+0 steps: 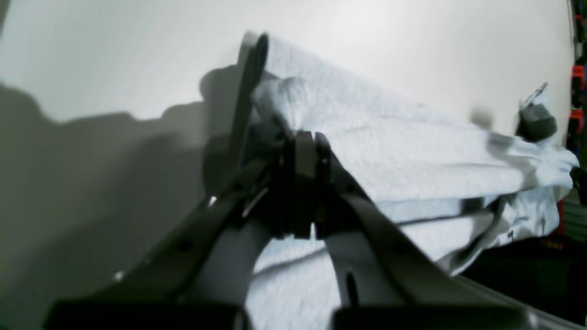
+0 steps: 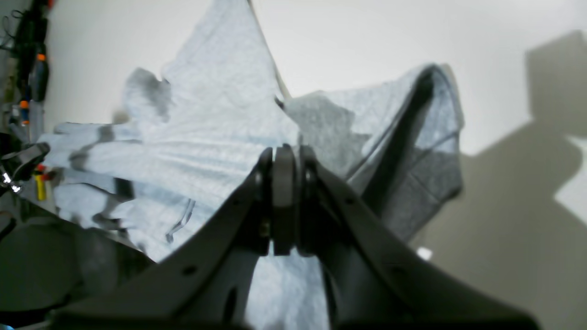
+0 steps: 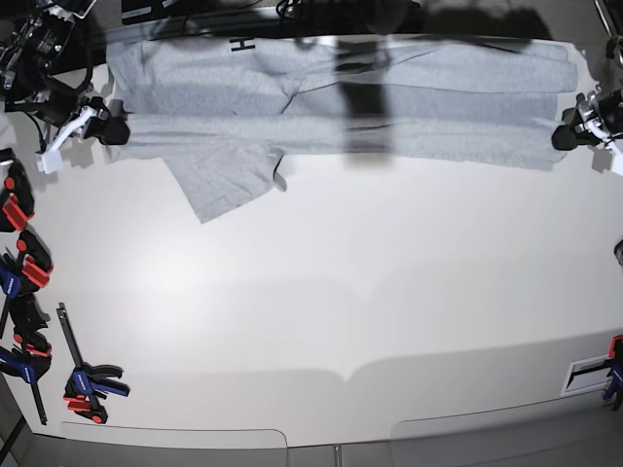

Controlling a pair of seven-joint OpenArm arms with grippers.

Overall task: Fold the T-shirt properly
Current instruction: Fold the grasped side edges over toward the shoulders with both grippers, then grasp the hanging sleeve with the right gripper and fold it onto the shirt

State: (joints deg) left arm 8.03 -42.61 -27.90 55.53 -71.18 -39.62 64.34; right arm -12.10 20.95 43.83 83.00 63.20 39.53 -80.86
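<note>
I see a big white table that fills most of my base view. It is smooth and bright, with soft grey shadows on it. Past its far edge the room looks dark.

The T-shirt is the next biggest thing. It is light grey and lies at the far side of the table. It is pulled out into a long band, and the long way runs from one side of the table to the other. It is folded into flat layers along that length. One short sleeve sticks out toward me from the band, lying flat on the table. A bit of black lettering shows at the far edge, up near the left of my base view.

My right gripper is at the end of the band on the left of the base view. Its fingers are pinched tight on a bunch of the grey cloth. My left gripper is at the other end, also squeezed tight on the cloth. In both wrist views the shirt spreads away from the closed fingers.

Small red, blue and black clamps lie along the table's left edge in the base view
</note>
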